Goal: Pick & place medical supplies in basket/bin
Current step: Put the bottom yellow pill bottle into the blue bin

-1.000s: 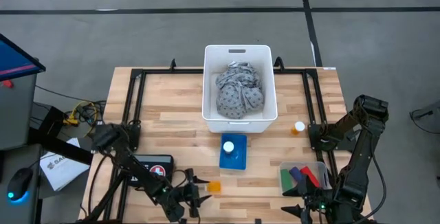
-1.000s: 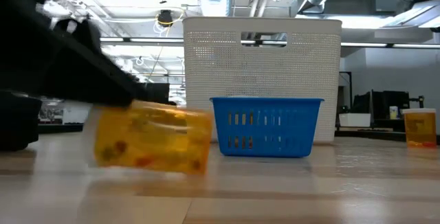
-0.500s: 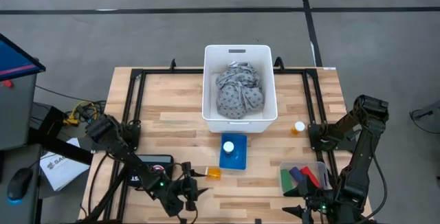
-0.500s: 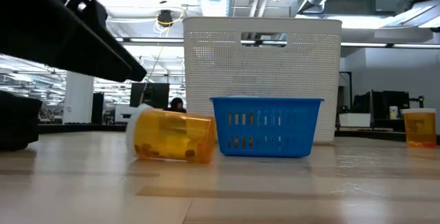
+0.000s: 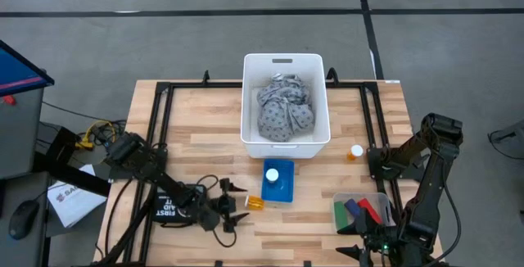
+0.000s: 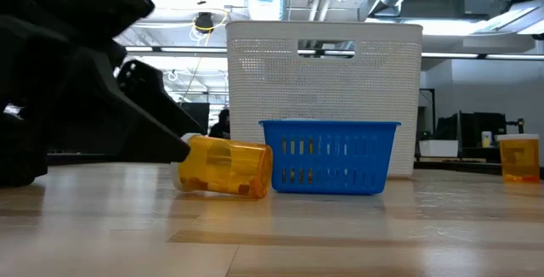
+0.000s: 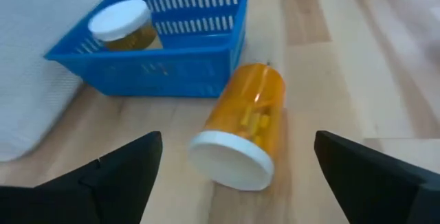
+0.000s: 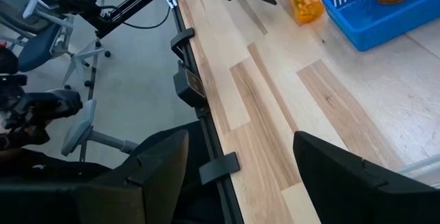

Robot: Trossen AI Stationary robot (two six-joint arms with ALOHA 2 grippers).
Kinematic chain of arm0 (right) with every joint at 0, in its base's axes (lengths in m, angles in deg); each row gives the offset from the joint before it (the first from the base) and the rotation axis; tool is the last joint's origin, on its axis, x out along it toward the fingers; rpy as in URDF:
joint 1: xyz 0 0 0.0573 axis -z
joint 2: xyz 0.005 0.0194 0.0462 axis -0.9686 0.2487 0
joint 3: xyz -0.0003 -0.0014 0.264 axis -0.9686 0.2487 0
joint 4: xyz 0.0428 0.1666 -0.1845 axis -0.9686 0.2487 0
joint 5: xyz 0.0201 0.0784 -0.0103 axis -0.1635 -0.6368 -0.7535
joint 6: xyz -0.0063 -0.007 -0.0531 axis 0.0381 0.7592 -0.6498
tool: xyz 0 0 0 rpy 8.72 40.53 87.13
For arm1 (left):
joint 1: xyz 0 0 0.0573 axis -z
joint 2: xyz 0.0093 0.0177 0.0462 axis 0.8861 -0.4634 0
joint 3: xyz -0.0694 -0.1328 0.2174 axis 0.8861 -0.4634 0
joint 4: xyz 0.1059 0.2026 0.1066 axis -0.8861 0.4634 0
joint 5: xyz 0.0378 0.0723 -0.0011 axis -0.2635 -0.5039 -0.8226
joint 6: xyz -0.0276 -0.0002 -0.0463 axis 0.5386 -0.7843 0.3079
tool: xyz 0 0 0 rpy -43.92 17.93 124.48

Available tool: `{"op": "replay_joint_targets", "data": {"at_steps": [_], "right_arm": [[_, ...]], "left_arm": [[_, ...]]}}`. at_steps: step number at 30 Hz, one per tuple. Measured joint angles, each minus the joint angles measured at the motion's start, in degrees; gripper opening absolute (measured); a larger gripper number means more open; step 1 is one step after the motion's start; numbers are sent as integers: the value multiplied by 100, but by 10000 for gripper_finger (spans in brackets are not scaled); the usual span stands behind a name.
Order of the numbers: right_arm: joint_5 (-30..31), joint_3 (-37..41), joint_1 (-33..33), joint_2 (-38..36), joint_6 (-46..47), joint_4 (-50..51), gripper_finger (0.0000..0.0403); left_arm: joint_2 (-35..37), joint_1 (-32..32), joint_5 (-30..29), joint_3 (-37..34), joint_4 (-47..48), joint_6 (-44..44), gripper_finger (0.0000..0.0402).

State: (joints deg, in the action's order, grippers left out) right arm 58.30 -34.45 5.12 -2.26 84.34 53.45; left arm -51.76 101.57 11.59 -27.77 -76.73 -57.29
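Left wrist view shows my left gripper [image 7: 237, 172] spread open, facing the tipped pill bottle [image 7: 244, 135] lying beside the blue basket [image 7: 161, 62]. It may roll if I nudge it. My right gripper [image 8: 240, 172], parked at the table's edge, is open too.

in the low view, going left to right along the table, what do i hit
left gripper → fallen orange pill bottle → blue basket, white bin behind it → upright orange pill bottle far right
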Motion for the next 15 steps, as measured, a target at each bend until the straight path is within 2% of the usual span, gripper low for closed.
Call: {"op": "replay_joint_targets", "data": {"at_steps": [8, 15], "right_arm": [[-2, 0, 0, 0, 0, 2, 260], [-10, 0, 0, 0, 2, 2, 260]], "left_arm": [[0, -341, 715, -475, -975, -181, 348], [0, -605, 1301, -596, -1319, -159, 340]]}}
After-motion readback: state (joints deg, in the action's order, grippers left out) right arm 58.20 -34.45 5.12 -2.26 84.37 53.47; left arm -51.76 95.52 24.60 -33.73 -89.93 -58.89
